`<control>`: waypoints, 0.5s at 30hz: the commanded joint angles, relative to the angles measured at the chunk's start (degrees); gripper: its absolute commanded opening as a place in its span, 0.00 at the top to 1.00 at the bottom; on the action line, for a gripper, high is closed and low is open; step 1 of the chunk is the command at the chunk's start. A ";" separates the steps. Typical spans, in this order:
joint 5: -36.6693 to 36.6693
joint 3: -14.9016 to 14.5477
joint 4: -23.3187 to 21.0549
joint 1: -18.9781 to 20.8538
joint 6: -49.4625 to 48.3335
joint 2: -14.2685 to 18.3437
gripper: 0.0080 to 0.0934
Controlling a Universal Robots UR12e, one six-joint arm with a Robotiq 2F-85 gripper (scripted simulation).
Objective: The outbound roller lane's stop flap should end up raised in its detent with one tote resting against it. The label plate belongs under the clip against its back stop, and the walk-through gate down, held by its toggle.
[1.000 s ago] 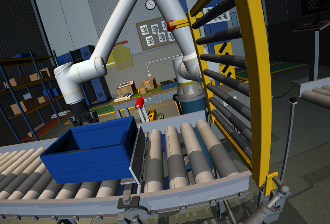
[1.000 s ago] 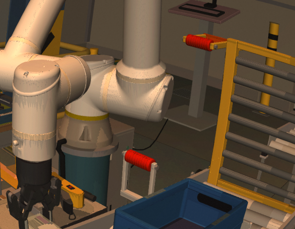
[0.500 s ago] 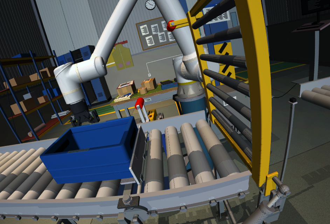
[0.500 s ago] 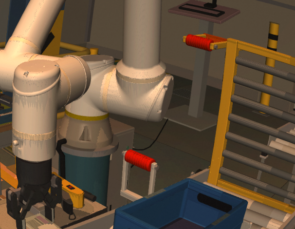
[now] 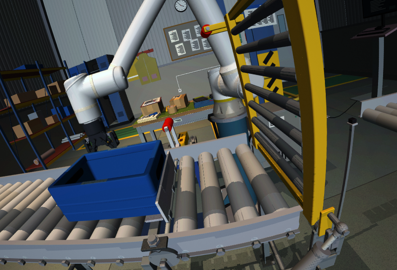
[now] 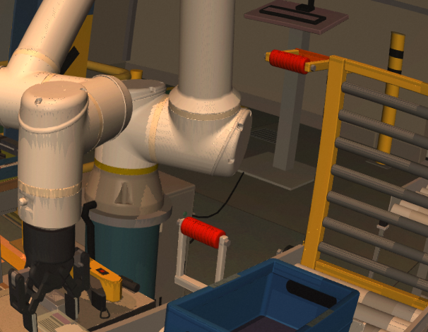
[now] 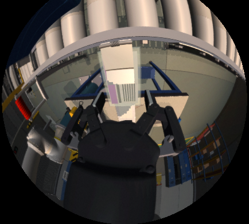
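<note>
The label plate (image 7: 121, 81), pale with a barcode and a purple patch, lies on a shelf beside the lane's rear rail, its far end under a small clip (image 7: 115, 43). My gripper (image 7: 123, 101) hangs over the plate's near end, open and holding nothing; it also shows low at the left (image 6: 52, 303) and behind the tote (image 5: 99, 144). The blue tote (image 5: 110, 184) rests on the rollers against the raised grey stop flap (image 5: 166, 188). The flap's red-handled lever (image 5: 167, 124) stands upright. The yellow walk-through gate (image 5: 282, 94) stands raised, its red handle (image 6: 289, 61) at the top.
The lane's grey rear rail (image 7: 137, 33) runs just past the plate. The arm's base pedestal (image 6: 127, 250) stands close on the right of the gripper. A toggle latch (image 5: 333, 229) sits at the gate's foot. Shelving (image 5: 28, 113) stands far left.
</note>
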 commanded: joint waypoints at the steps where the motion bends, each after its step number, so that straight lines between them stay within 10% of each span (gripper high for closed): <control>1: 0.00 -0.10 0.14 0.00 0.00 -0.16 0.12; 15: 0.00 -1.27 3.97 0.00 0.00 -2.82 0.12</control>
